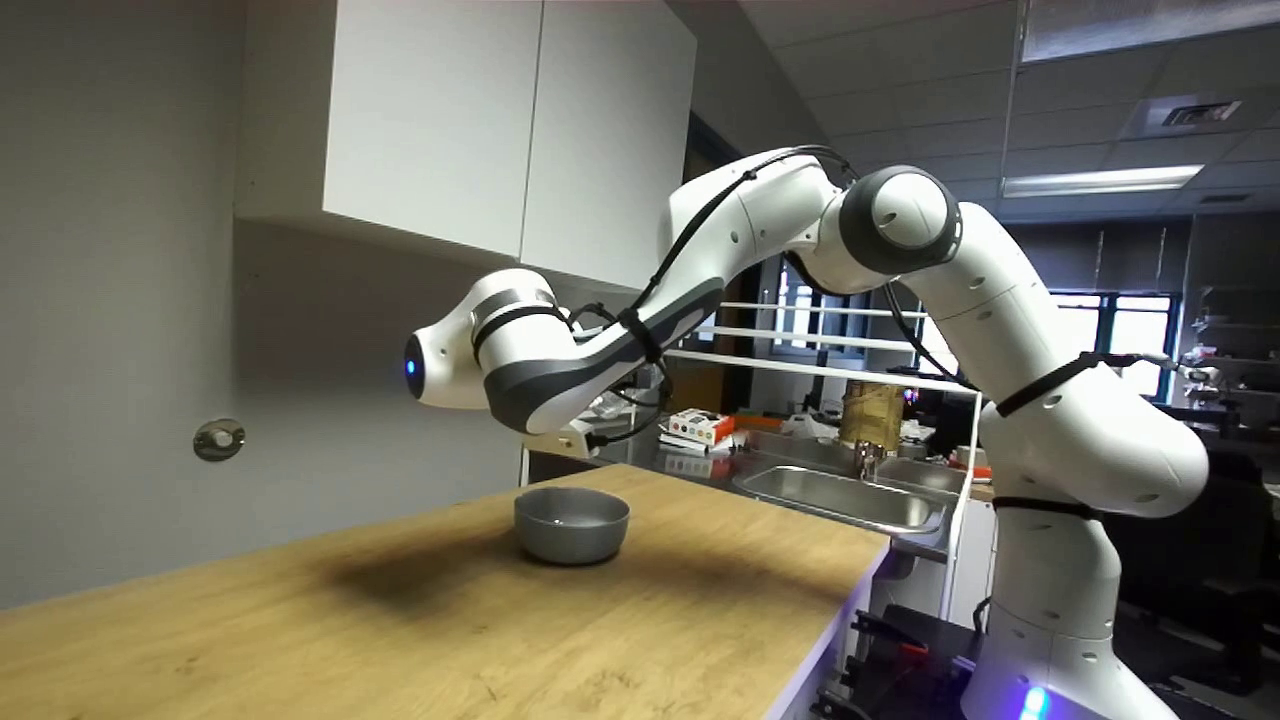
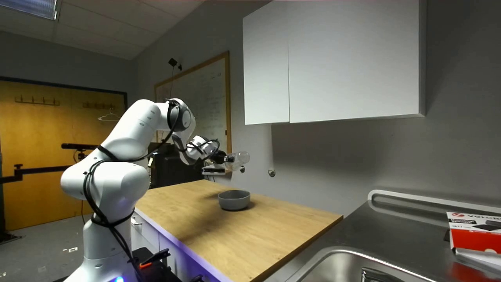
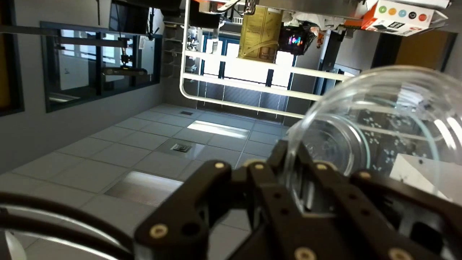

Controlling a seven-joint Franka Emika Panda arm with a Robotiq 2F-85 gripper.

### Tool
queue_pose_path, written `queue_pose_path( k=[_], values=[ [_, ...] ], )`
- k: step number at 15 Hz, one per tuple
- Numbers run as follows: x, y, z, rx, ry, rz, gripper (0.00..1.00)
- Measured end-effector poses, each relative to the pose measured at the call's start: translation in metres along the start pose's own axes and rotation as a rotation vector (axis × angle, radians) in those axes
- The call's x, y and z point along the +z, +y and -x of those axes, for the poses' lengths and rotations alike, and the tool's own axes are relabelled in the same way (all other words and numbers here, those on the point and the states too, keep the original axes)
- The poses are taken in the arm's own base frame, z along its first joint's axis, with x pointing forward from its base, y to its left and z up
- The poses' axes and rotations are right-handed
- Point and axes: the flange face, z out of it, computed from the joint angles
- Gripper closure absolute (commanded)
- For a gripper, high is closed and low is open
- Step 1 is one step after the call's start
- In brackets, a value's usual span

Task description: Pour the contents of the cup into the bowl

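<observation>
Black claw (image 3: 291,153) pinching wall of clear glass-like tumbler (image 2: 238,160) — tipped, higher than shallow round grey bowl (image 1: 572,542) on wood-look surface (image 1: 420,650). Pour step probably under way — contents unclear; next likely: further tilt, mouth over bowl.

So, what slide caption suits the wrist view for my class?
The gripper holds a clear cup, with a white rack and the ceiling upside down beyond.

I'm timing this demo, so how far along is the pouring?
Done: the cup is gripped and off the counter. In hand: the fingers hold it higher than the bowl. Left, probably: the pour, or the rest of it; whether anything has already gone into the bowl can't be made out.
</observation>
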Motion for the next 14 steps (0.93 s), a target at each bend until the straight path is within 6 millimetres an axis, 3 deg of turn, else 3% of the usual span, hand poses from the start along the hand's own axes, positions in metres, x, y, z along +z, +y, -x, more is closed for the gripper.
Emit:
queue_pose_path(
  k=[3, 10, 14],
  values=[
    [0.002, -0.001, 0.001, 0.013, 0.023, 0.005, 0.97],
    [0.004, -0.012, 0.045, 0.041, 0.062, 0.019, 0.97],
    [0.001, -0.01, 0.028, 0.093, 0.122, 0.038, 0.97]
  ],
)
